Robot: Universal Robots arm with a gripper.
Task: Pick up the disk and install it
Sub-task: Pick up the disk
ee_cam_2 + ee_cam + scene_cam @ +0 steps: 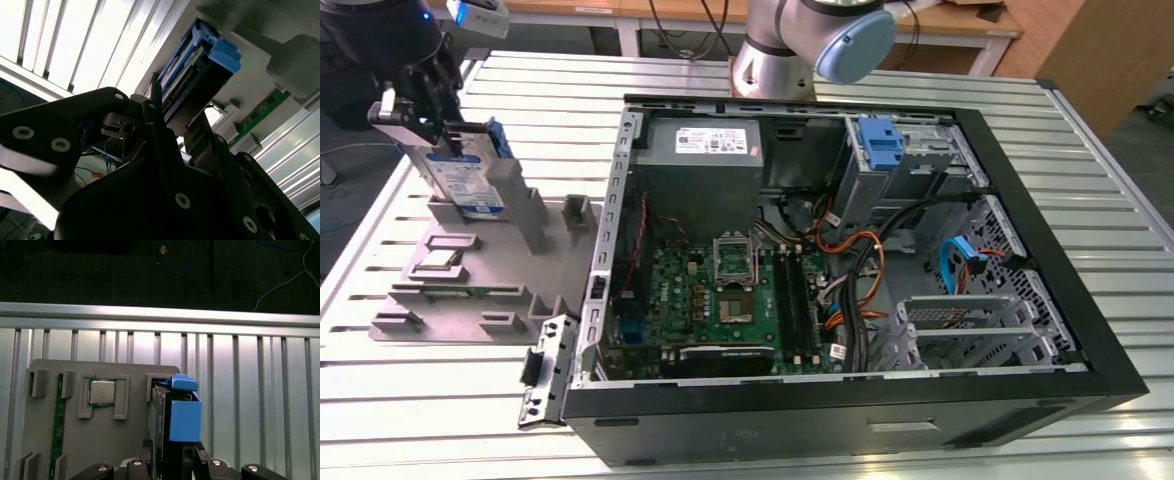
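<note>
The open computer case (1067,300) was located at 3 o'clock of the grey fixture (454,290). The disk (464,180) was held upright at the fixture's 12 o'clock edge, its top between the gripper's part-open fingers. Its lower edge was apparently seated in a fixture slot.

Disk (184,422) partly behind the claw (172,450)

Exterior view: open black metal computer case (854,425) centre-right on slatted metal table (427,400).
At left, grey plastic holder tray (494,272); upright at its upper left, silver blue-framed disk (460,180), black gripper (434,125) part open around its top.
</note>
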